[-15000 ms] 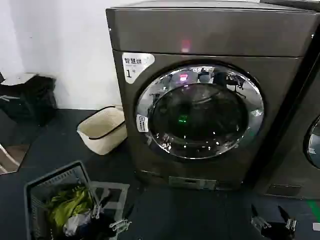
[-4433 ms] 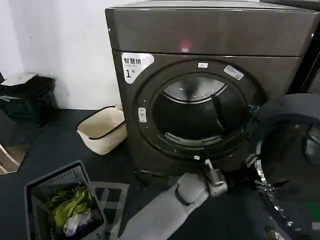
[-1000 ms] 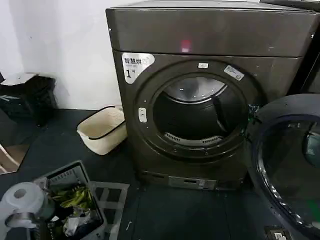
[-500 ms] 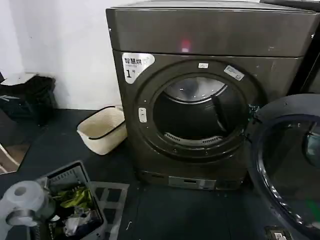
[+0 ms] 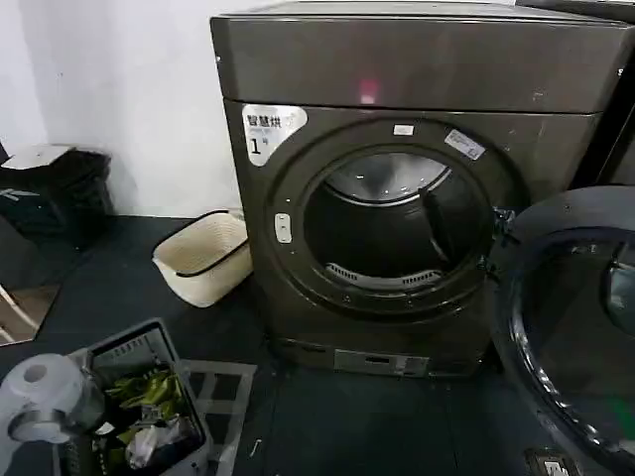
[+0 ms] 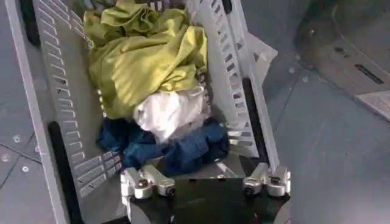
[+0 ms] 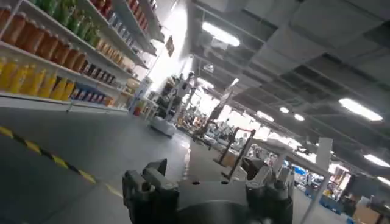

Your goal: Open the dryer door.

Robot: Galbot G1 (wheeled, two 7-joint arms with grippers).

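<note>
The dryer [image 5: 417, 69] is a dark grey-brown front-loader with a white "1" sticker and a small red light. Its dryer door [image 5: 575, 327] stands swung wide to the right, dark inner side and tinted glass facing me, and the drum mouth [image 5: 392, 233] is uncovered. My left arm [image 5: 40, 402] hangs low at the left, far from the door. My left gripper [image 6: 206, 182] is open above clothes in a basket, holding nothing. My right gripper [image 7: 207, 182] is open and empty, facing a room with shelves, away from the dryer.
A grey slatted laundry basket [image 5: 129, 347] at the lower left, its rim [image 6: 36, 91] under the left gripper, holds yellow-green, white and blue clothes [image 6: 146, 55]. A beige tub [image 5: 203, 258] sits left of the dryer. Another dark machine [image 5: 620, 149] stands at the right.
The door, shut 15 s ago, now hangs open. My left arm, stretched below the drum mouth 4.4 s ago, has drawn back over the basket and sinks slightly in the last second.
</note>
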